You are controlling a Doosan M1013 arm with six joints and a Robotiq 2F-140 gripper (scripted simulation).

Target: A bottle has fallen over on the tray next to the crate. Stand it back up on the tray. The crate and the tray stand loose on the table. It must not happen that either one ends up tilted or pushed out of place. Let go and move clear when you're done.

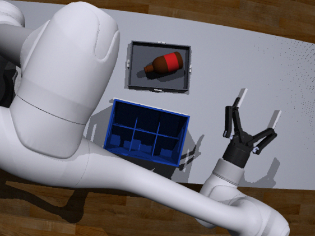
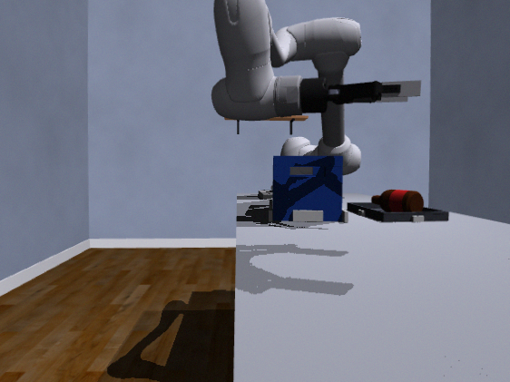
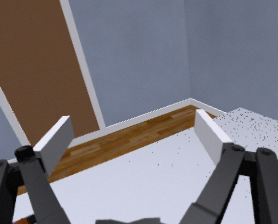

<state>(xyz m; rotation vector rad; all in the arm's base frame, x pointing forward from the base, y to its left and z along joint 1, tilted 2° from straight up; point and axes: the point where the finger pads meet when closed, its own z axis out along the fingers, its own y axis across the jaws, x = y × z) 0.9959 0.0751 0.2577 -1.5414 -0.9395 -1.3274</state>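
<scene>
The brown bottle with a red label (image 1: 171,62) (image 2: 399,200) lies on its side in the dark tray (image 1: 140,52) (image 2: 386,216). In the top view its neck points left and its base is near the tray's right wall. My gripper (image 1: 261,100) (image 2: 413,93) (image 3: 133,123) is open and empty. It points roughly level, high above the table, to the right of the tray and crate in the top view. The blue crate (image 1: 184,140) (image 2: 331,207) stands upright beside the tray. In the wrist view only a small red and dark patch shows at the bottom left corner, too little to identify.
The crate has tall walls and inner dividers. The tray's rim is low. Both stand on the pale table (image 1: 224,62) (image 2: 363,328). In the top view my arm (image 1: 157,188) passes over the crate's near side and covers the table's left part. Walls and a brown panel show in the wrist view.
</scene>
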